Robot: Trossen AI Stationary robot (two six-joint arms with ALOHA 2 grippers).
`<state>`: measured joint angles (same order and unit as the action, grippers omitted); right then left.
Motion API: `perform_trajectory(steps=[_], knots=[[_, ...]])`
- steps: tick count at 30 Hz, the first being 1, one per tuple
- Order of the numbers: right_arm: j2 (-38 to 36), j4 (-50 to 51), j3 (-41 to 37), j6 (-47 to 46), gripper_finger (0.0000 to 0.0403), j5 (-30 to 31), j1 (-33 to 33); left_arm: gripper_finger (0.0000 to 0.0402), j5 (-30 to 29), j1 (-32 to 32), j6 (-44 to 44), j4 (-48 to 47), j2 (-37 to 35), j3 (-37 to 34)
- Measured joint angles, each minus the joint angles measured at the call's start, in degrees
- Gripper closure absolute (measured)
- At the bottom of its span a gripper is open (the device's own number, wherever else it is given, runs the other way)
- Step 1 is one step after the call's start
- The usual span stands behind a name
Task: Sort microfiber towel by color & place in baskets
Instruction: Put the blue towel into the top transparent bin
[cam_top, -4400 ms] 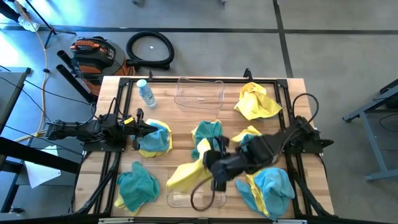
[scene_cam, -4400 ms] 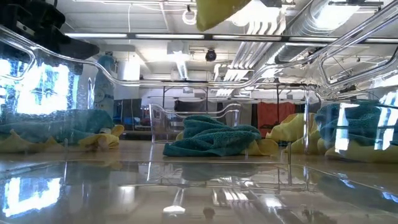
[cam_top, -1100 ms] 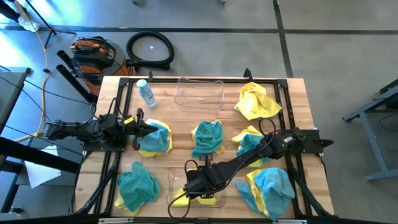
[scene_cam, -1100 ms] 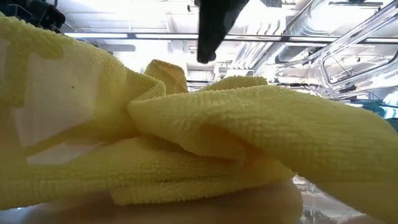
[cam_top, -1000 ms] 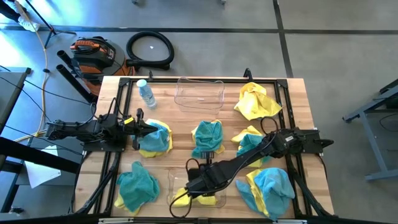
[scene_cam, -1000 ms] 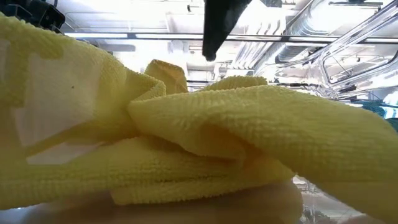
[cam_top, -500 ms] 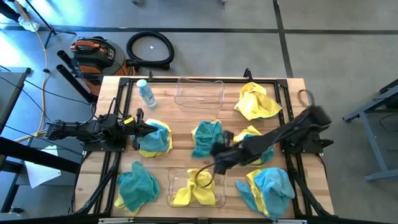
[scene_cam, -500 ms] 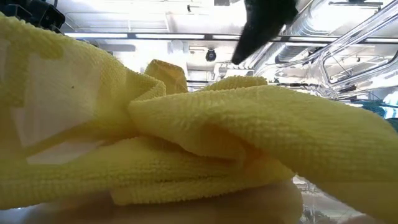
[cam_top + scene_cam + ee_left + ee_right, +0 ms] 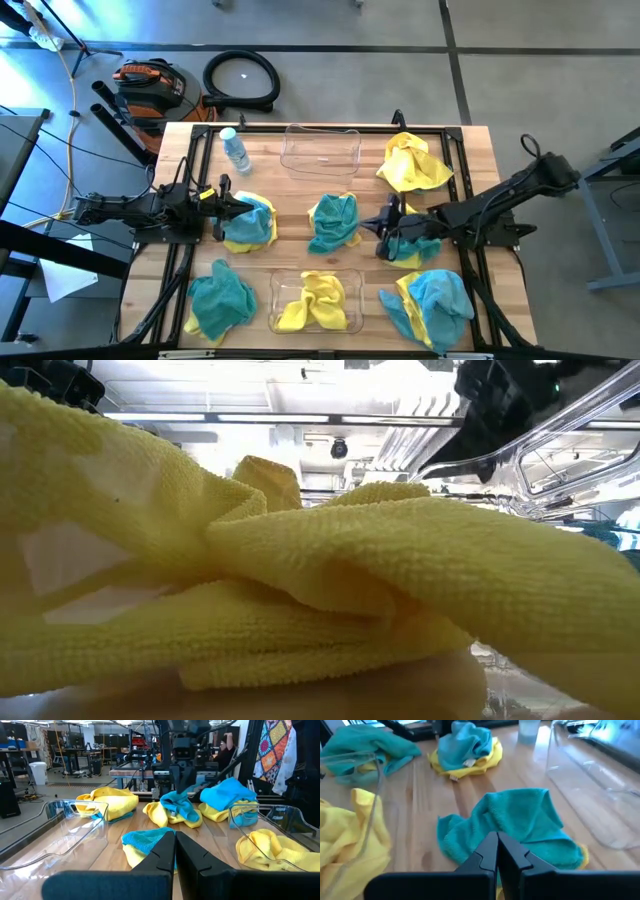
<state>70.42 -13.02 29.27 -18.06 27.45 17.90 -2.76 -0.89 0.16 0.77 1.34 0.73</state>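
1 yellow towel [image 9: 313, 301] binned, rest unsorted
R gripper [image 9: 384, 238] empty, jaws shut, near center teal towel [image 9: 333, 220], prob. next for far basket [image 9: 321, 149]; L gripper [image 9: 243, 207] shut, parked at left pile.

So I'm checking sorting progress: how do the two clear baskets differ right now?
The near basket holds a crumpled yellow towel; the far basket holds nothing. The near one sits at the table's front edge between teal piles, while the far one sits at the back edge beside the water bottle. Both are clear, shallow, rounded rectangles.
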Motion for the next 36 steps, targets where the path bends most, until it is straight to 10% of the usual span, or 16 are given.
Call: perform_trajectory(steps=[17,24,36], knots=[[-0.24,-6.14,-4.73,-1.04,0.0403,-1.32,-2.55,0.0402,-0.09,0.0,-4.85,3.61,0.0,0.0],[-0.24,-6.14,-4.73,6.78,0.0403,-0.44,-2.55,0.0401,-9.52,-0.02,-8.61,-7.16,1.65,6.78],[-0.2,-2.03,-4.72,8.61,0.0403,-3.61,-6.55,0.0402,-14.4,0.0,-18.98,-28.27,25.89,22.61]])
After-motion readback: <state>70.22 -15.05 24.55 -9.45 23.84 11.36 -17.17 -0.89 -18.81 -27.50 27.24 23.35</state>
